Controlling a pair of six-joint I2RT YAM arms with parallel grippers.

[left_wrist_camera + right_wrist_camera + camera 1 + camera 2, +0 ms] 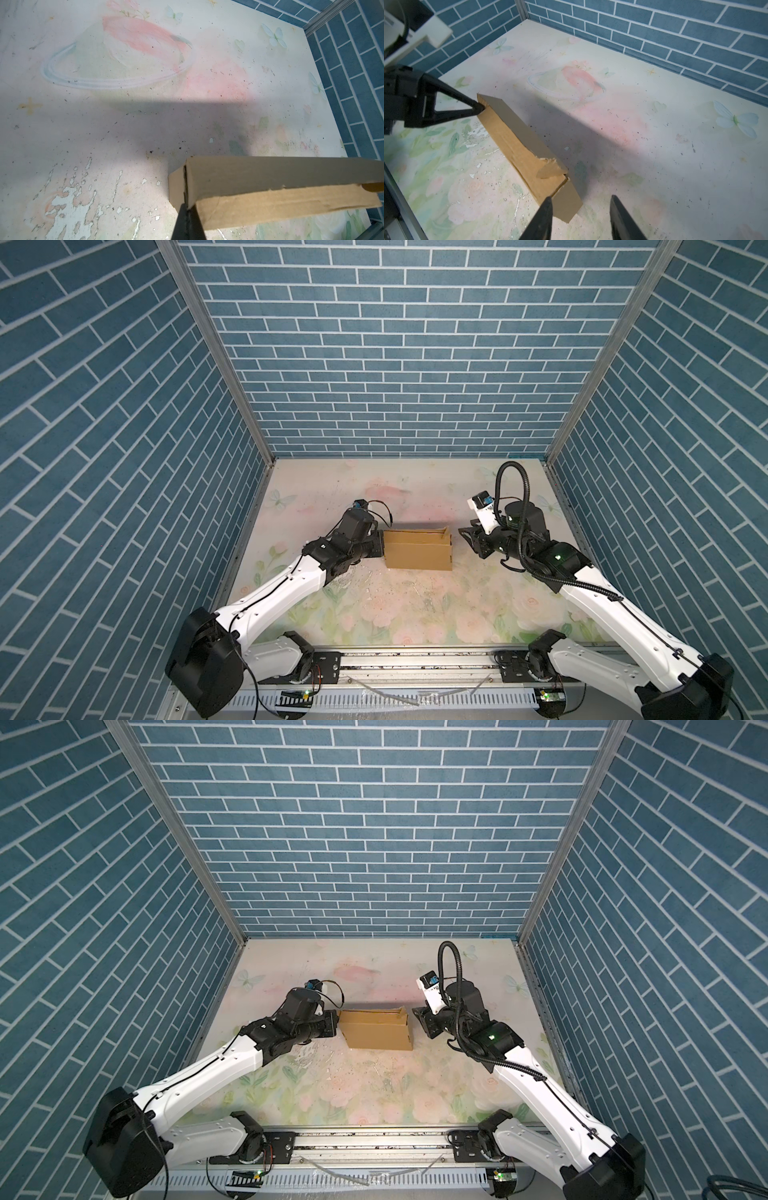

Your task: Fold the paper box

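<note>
Plainly, the paper box (417, 552) lies near the middle of the table (374, 489), its long axis running across between the two arms. At the box's left end the left gripper (379, 548) is pinched tight on the cardboard. Just off its right end, not touching, the right gripper (580, 207) stands partly open and empty. It is nearer the raised flap (445, 534) there, so that fold is probably its job.

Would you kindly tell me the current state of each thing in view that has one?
paper box: partly folded, a frayed flap sticking up at its right end.
left gripper: shut on the paper box's left end.
right gripper: open, holding nothing, just off the paper box's right end.
floral tabletop: print worn and flaking near the front.
</note>
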